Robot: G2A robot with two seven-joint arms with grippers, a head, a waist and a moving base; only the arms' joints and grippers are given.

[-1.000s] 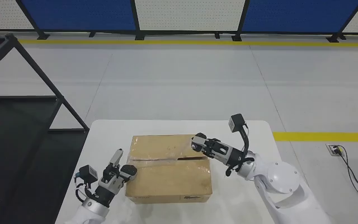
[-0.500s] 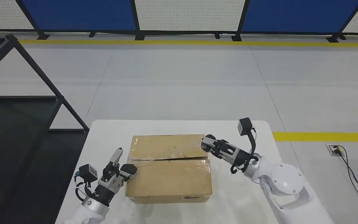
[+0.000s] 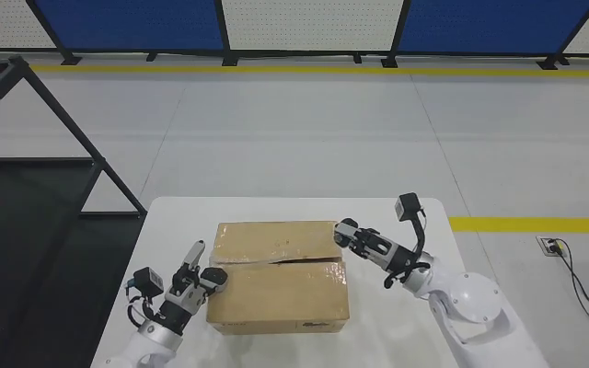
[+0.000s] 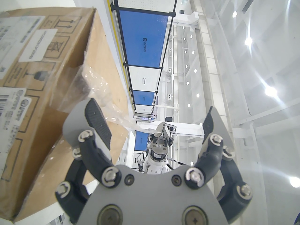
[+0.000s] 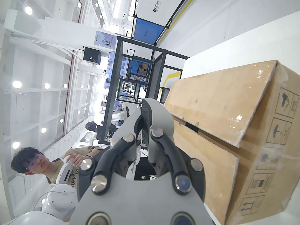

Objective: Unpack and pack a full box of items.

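**Closed box at the middle of the surface, one pincer at each end**

A brown cardboard box sits in the middle of the white surface, with its long sides running left to right. Its two top flaps are folded down and meet along a lengthwise seam. Seen from the right wrist, the far flap is slightly raised at its right end, so its edge stands above the near flap. A small dark gap shows on the seam there.

The left pincer is just beside the left end of the box, toward the near corner. It is spread wide and has hold of nothing. One of its ribbed pads lies close to the cardboard wall, but I cannot tell whether it touches. Crinkled clear tape hangs loose from that end of the box, and white stickers are stuck on the neighbouring face.

The right pincer is at the far right corner of the box, level with the right end of the far flap. Its fingers are pressed together with nothing visible between them. Whether the tip rests on the cardboard cannot be made out.

A black metal rack stands on the floor to the left of the surface. Blue and white panels line the far side of the room.
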